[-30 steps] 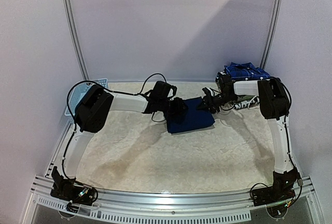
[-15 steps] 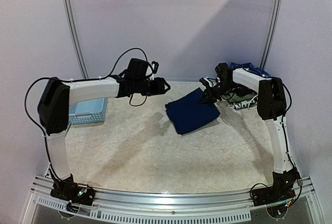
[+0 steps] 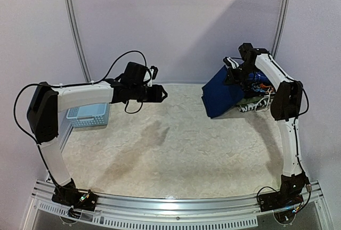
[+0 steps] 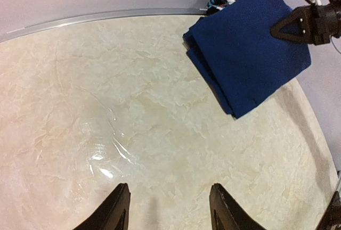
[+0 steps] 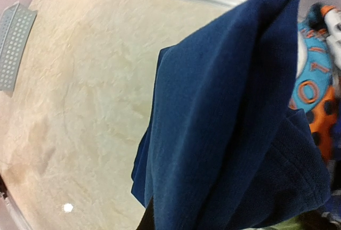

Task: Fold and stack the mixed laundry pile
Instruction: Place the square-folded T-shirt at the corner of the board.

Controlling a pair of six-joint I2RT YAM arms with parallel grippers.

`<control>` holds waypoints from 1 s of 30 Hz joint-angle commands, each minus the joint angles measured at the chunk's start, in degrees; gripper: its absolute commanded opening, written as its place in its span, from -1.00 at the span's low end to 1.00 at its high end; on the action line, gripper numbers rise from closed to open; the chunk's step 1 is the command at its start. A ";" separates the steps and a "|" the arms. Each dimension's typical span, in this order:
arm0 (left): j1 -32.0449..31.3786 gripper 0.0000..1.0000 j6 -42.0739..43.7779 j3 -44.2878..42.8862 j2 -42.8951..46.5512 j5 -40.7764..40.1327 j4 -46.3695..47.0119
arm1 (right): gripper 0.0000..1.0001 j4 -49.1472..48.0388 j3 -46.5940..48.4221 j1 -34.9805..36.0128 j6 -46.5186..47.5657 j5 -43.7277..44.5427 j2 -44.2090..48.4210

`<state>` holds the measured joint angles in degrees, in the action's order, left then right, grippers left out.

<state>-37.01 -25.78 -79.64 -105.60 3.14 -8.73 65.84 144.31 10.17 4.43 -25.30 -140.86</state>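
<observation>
A folded navy garment (image 3: 220, 94) hangs in the air at the back right, its lower edge close to the table. My right gripper (image 3: 233, 73) is shut on its upper edge; in the right wrist view the cloth (image 5: 224, 123) fills much of the frame and hides the fingers. Behind and below it lies the rest of the laundry pile (image 3: 254, 90), with an orange and teal print (image 5: 315, 89) showing. My left gripper (image 4: 169, 186) hovers open over bare table at the back middle, holding nothing, well left of the garment (image 4: 250, 54).
A light-blue slotted basket (image 3: 88, 114) sits at the left edge of the table, under the left arm. A metal rail (image 4: 106, 17) and the pale wall bound the table at the back. The tabletop (image 3: 176, 155) is cream and marbled.
My right gripper has closed on the navy garment and lifted it off the table, up and back to the right. The left arm has drawn back to the left.
</observation>
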 commanded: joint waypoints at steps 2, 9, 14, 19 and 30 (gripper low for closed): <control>-1.54 0.05 2.00 0.37 -0.18 -1.20 -2.35 | -1.00 -2.71 4.91 -0.32 3.76 4.54 0.71; -2.59 0.05 2.38 -0.02 -0.38 -1.65 -4.70 | -1.00 -8.20 8.35 -2.07 2.10 4.73 0.80; -3.04 0.05 2.55 0.45 0.11 -2.34 -6.38 | -1.00 -12.08 11.29 -5.05 -1.35 2.69 1.82; -3.47 0.05 2.74 -0.58 -0.49 -2.10 -7.80 | -1.00 -16.07 11.82 -6.70 -0.97 2.68 3.36; -5.38 0.05 2.62 -3.64 -2.10 -2.56 -10.74 | -1.00 -25.90 12.87 -12.52 -3.98 1.96 2.21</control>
<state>-41.21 -23.55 -81.91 -106.21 1.02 -17.67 46.39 155.06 0.49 2.76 -21.78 -140.62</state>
